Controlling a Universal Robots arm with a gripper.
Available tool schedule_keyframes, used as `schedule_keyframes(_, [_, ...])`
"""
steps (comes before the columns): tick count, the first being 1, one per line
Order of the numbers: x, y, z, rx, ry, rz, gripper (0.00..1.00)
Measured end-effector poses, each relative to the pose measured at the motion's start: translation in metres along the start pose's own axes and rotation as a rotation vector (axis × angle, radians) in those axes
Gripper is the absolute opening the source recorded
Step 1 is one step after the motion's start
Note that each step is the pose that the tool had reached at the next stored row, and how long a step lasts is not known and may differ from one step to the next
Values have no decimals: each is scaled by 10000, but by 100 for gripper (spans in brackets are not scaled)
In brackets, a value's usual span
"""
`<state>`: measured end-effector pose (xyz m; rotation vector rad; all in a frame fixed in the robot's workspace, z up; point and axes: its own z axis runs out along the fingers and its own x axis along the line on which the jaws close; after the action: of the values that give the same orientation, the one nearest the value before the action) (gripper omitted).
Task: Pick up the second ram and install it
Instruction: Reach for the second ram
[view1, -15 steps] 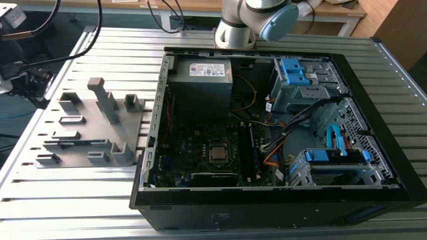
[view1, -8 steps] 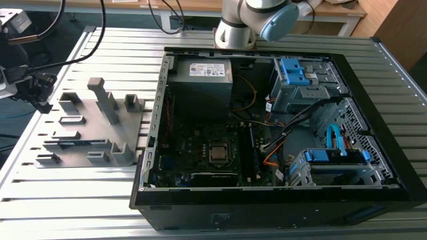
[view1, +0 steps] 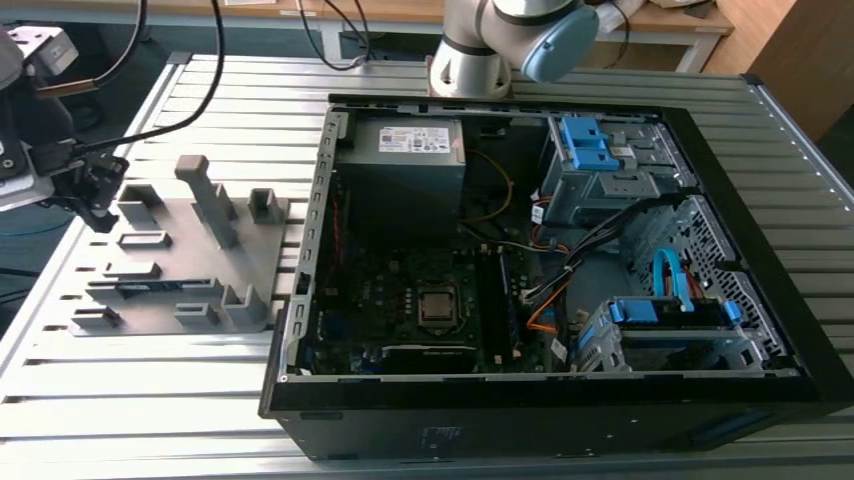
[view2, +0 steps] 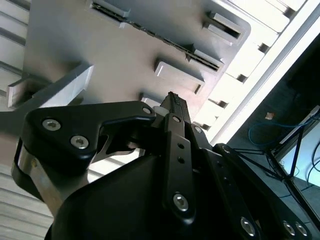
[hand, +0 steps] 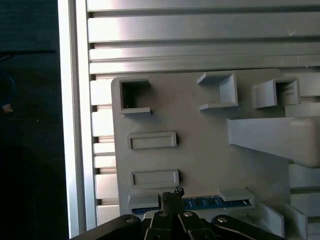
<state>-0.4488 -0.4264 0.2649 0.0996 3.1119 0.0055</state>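
The second ram (view1: 151, 286) is a thin dark stick with a bluish face, lying on edge in a slot of the grey fixture (view1: 180, 250) on the exterior view's left. It appears as a blue strip (hand: 212, 202) in the first wrist view and as a dark line (view2: 152, 34) in the second wrist view. My gripper (view1: 96, 205) hovers above the fixture's outer edge, apart from the stick. Its black fingertips (hand: 171, 196) are pressed together with nothing between them, and the same tips (view2: 173, 102) point down at the fixture (view2: 115, 55).
The open black computer case (view1: 307, 300) lies beside the fixture, with the motherboard and CPU socket (view1: 437, 306) inside. Orange and blue cables (view1: 667, 280) and blue drive cages sit in its right half. Upright grey blocks (view1: 200, 195) rise from the fixture. The slatted metal table (hand: 200, 30) ends close by.
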Motion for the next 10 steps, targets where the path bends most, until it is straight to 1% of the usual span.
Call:
schedule_keyframes(6, [-95,-7,32,0,5,-20,10])
schedule_keyframes(8, [-110,-20,42,-1,3,-24,10])
schedule_keyframes(10, [-115,-52,49,1,5,-28,10])
